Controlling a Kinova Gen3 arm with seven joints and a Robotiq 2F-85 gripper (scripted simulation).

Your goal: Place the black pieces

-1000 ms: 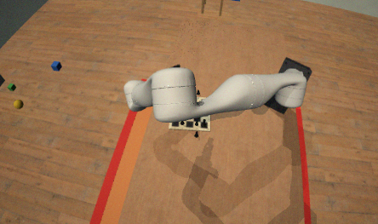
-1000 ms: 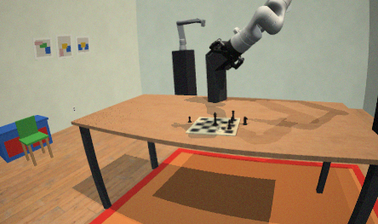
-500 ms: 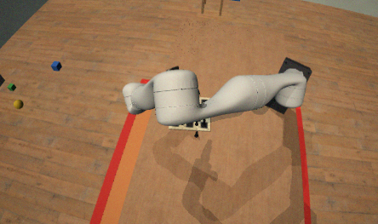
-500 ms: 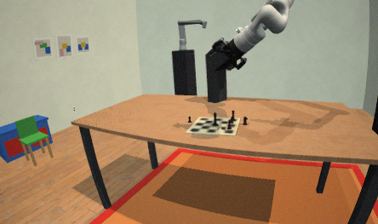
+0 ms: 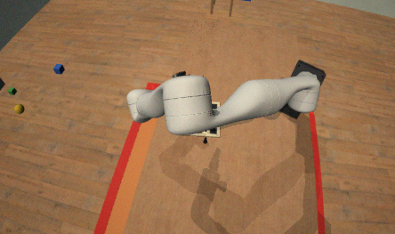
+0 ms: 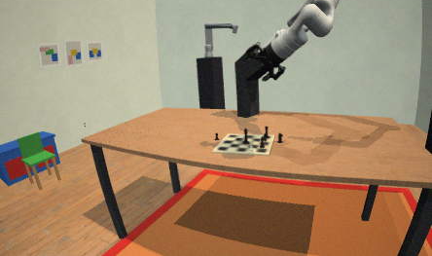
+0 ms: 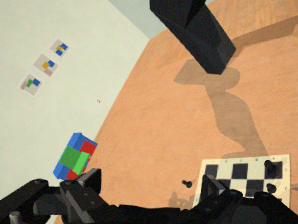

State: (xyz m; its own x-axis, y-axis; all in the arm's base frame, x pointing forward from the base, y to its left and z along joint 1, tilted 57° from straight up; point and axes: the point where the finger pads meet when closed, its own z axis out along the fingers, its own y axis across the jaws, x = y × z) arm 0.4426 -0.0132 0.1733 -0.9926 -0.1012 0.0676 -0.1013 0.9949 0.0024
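High over the counter (image 5: 165, 209) (image 6: 146, 136) (image 7: 145, 130), the fingers (image 6: 274, 74) hung open and empty, while the pawn (image 6: 216, 136) (image 7: 186, 184) stood left of the board (image 5: 219, 134) (image 6: 220, 152) (image 7: 201, 172), the knight (image 5: 205, 141) (image 6: 280, 138) right!

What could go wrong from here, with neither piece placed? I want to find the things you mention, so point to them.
The open pincer (image 5: 179, 74) (image 6: 264, 64) (image 7: 151, 183) is tilted; descending slanted, it might topple the black pawn (image 6: 216, 136) (image 7: 187, 184). The black knight (image 5: 205, 141) (image 6: 280, 138) stands near the occupied board (image 5: 218, 135) (image 6: 220, 151) (image 7: 245, 159), so spread fingers could brush neighbours. The arm (image 5: 187, 104) (image 6: 318, 19) hides most squares from above, perhaps masking a misplacement.
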